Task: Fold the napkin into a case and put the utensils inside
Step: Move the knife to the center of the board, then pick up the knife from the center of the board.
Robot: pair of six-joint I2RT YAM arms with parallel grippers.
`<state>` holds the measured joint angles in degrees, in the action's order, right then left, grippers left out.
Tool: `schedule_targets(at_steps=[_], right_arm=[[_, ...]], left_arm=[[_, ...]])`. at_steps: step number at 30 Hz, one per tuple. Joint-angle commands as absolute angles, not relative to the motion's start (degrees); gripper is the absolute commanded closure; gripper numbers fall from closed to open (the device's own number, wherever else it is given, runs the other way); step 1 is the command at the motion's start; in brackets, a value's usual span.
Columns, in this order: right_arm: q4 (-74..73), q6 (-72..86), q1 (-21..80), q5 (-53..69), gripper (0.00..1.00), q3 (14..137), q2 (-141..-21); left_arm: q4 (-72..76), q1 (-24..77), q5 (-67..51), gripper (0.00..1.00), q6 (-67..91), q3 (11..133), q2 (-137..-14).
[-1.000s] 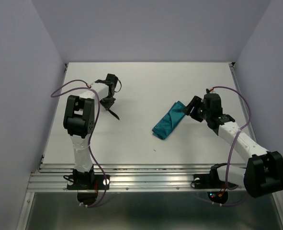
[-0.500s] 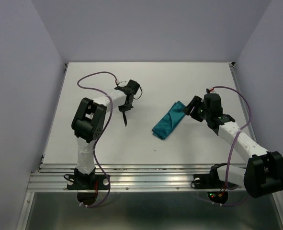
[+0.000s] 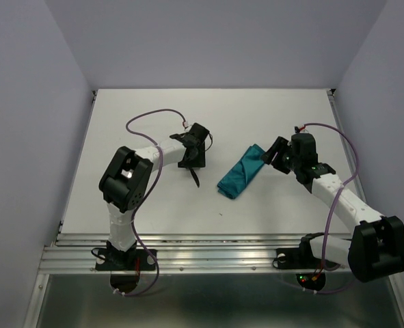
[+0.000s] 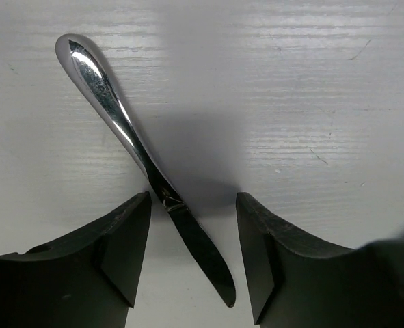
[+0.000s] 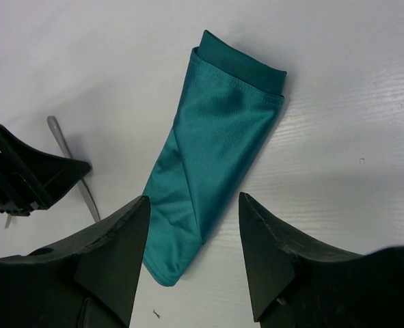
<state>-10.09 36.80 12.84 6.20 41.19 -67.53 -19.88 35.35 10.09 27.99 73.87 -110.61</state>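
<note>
Knife [image 4: 143, 154] lies free between the released fingers of the left gripper [image 4: 193, 205]; pinch its handle squarely and aim right toward the case [image 5: 212, 150] by the spread, empty right gripper [image 5: 193, 201].

Obscured items — three noted.
Overhead, the knife [image 3: 195, 180] is a thin dark sliver, the rest under the left gripper [image 3: 192, 162]. The inside of the case [image 5: 215, 137] is not visible — contents cannot be told. Both wrist views cut their own fingers [image 4: 119, 260] off at the lower edge.
</note>
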Motion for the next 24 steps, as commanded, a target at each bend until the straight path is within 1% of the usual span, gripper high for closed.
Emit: schedule_targets(at_steps=[1, 3, 8, 14, 16, 17, 18, 20, 21, 22, 24], right_arm=[[-10.0, 35.5, 13.4, 4.9, 0.40, 41.0, -66.0], [-10.1, 35.4, 13.4, 4.8, 0.40, 40.9, -65.9], [-10.0, 35.3, 13.4, 4.8, 0.40, 40.6, -66.1], [-9.8, 35.0, 13.4, 4.9, 0.40, 40.7, -66.6], [-9.8, 34.8, 13.4, 4.7, 0.40, 40.7, -66.7], [-9.8, 34.8, 13.4, 4.7, 0.40, 40.7, -66.7], [-9.8, 34.7, 13.4, 4.6, 0.40, 40.7, -66.7], [-9.9, 34.7, 13.4, 4.3, 0.40, 40.6, -66.5], [-9.8, 34.7, 13.4, 4.1, 0.40, 40.4, -66.5], [-9.8, 34.8, 13.4, 4.1, 0.40, 40.4, -66.4], [-9.5, 35.0, 13.4, 4.2, 0.40, 40.3, -66.4]], left_arm=[[-20.7, 35.6, 7.6, 0.37, 29.4, 72.5, -111.0], [-21.2, 35.6, 8.2, 0.41, 30.1, 72.8, -111.7], [-24.9, 35.5, 11.9, 0.46, 33.8, 76.5, -115.0], [-27.3, 34.2, 13.9, 0.47, 39.6, 77.8, -117.4], [-27.0, 33.3, 13.4, 0.49, 39.9, 76.8, -117.7], [-26.3, 33.0, 13.2, 0.52, 39.8, 76.3, -117.7], [-25.8, 32.7, 12.7, 0.58, 39.3, 75.9, -117.6], [-25.1, 32.6, 12.7, 0.65, 38.9, 74.4, -117.3], [-24.9, 32.6, 12.5, 0.70, 38.3, 73.7, -116.9], [-24.5, 32.6, 12.0, 0.73, 38.0, 73.7, -116.5], [-22.7, 32.7, 10.4, 0.83, 36.6, 72.7, -115.4]])
